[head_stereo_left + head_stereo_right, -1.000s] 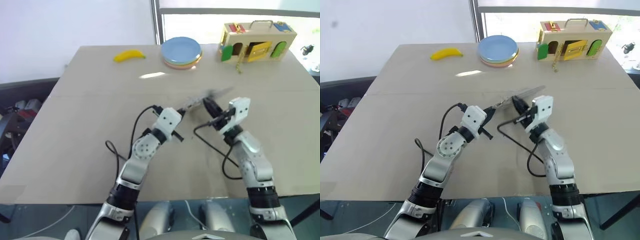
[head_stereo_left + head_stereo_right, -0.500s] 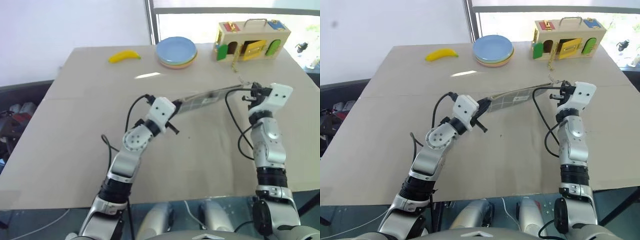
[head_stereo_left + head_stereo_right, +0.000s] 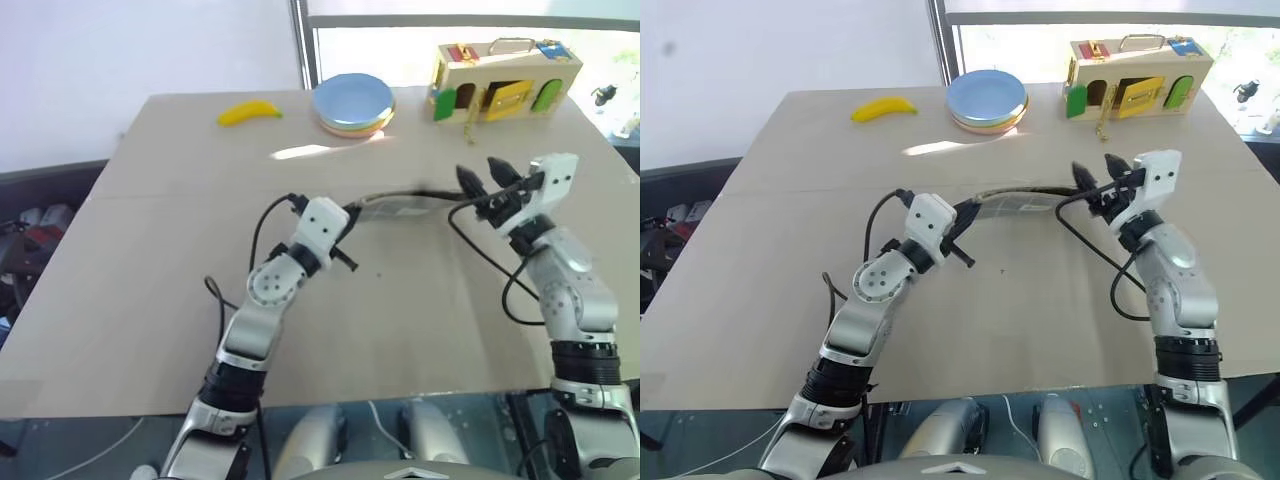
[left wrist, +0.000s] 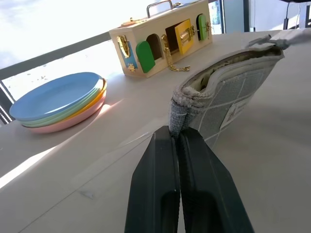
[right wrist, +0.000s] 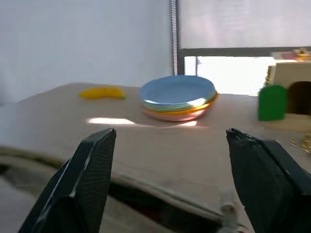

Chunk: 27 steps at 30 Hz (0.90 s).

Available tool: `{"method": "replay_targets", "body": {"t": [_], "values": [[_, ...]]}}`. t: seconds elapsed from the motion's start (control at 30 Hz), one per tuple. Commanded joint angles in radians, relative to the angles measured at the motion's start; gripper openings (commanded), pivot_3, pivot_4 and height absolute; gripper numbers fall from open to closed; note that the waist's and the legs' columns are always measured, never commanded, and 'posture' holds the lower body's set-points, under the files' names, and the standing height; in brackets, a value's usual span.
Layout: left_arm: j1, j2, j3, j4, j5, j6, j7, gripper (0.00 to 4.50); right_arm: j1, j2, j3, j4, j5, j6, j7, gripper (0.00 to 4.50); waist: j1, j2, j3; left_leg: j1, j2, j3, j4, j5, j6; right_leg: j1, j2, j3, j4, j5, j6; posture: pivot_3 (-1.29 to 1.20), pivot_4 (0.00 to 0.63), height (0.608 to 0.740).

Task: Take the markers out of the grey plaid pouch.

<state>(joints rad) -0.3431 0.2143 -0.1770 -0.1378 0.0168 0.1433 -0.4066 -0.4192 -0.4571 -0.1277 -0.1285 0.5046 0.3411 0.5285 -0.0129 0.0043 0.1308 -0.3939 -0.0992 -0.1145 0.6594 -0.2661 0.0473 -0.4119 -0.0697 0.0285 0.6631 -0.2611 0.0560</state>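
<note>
Over mid-table: I have the pouch [image 3: 400, 204] lifted off the table [image 3: 180, 250], hanging between my two arms, well short of the plates [image 3: 357, 103], the banana [image 3: 250, 111] and the wooden box [image 3: 505, 80] at the far edge.
Left gripper [image 4: 177, 138]: fingers pressed fully together on the pouch's near corner seam; in the left wrist view the fabric bunches right at the tips, so I read this as a firm pinch.
Right gripper [image 3: 482, 182]: fingers spread wide, just off the pouch's far end and holding nothing.
Pouch mouth: in the left wrist view the top edge gapes a little along its length and a pale lining shows; the zipper pull [image 4: 268, 41] sits at the far end, so I judge it unzipped.
Markers: I can't see them; I take them to be inside the pouch.
Step in hand: opening is done, I think, and extraction has not begun; the right gripper is free for it.
Next move: I'd bring the right fingers to the open mouth, reach in and close on one marker, or else tip the pouch to let them slide out.
Watch for: the pouch is soft and hangs from one corner, so it may swing or fold shut as I reach in.
</note>
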Motion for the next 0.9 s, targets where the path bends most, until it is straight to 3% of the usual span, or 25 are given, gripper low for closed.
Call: {"method": "replay_targets", "body": {"t": [0.03, 0.13, 0.3, 0.33, 0.67, 0.9], "values": [[0.002, -0.008, -0.004, -0.032, 0.000, -0.013, 0.008, 0.00, -0.004, -0.049, 0.031, -0.064, -0.006, 0.034, 0.068, 3.47, 0.000, 0.000, 0.000, 0.000, 0.000, 0.000, 0.000, 0.000, 0.000, 0.000, 0.000, 0.000, 0.000, 0.000, 0.000, 0.00, 0.150, 0.740], [0.001, -0.011, -0.007, -0.027, 0.002, -0.016, 0.007, 0.00, 0.003, -0.061, 0.046, -0.052, -0.030, 0.041, 0.079, 2.56, 0.001, 0.000, 0.000, 0.000, 0.000, 0.000, 0.000, 0.000, 0.000, 0.000, 0.000, 0.000, 0.000, 0.000, 0.000, 0.00, 0.150, 0.740], [-0.004, -0.014, -0.007, -0.026, 0.001, -0.016, 0.010, 0.00, 0.016, -0.062, 0.056, -0.032, -0.054, 0.077, 0.079, 0.28, 0.003, -0.001, 0.000, 0.000, 0.000, 0.000, 0.000, 0.000, 0.000, 0.000, 0.000, 0.000, 0.000, 0.000, 0.000, 0.00, 0.150, 0.740], [-0.004, -0.014, -0.008, -0.027, 0.001, -0.016, 0.009, 0.00, 0.016, -0.061, 0.058, -0.028, -0.059, 0.084, 0.076, 0.05, 0.003, -0.001, 0.000, 0.000, 0.000, 0.000, 0.000, 0.000, 0.000, 0.000, 0.000, 0.000, 0.000, 0.000, 0.000, 0.00, 0.150, 0.740], [-0.008, -0.016, -0.024, -0.031, 0.001, -0.020, -0.007, 0.00, -0.019, -0.028, 0.068, 0.033, -0.107, 0.146, 0.019, 0.05, 0.001, -0.001, 0.000, 0.000, 0.000, 0.000, 0.000, 0.000, 0.000, 0.000, 0.000, 0.000, 0.000, 0.000, 0.000, 0.00, 0.150, 0.740], [-0.022, 0.007, -0.061, -0.033, -0.016, -0.015, -0.086, 0.00, -0.109, -0.027, 0.150, 0.116, -0.219, 0.150, 0.016, 0.05, 0.001, -0.001, 0.000, 0.000, 0.000, 0.000, 0.000, 0.000, 0.000, 0.000, 0.000, 0.000, 0.000, 0.000, 0.000, 0.00, 0.150, 0.740]]}}
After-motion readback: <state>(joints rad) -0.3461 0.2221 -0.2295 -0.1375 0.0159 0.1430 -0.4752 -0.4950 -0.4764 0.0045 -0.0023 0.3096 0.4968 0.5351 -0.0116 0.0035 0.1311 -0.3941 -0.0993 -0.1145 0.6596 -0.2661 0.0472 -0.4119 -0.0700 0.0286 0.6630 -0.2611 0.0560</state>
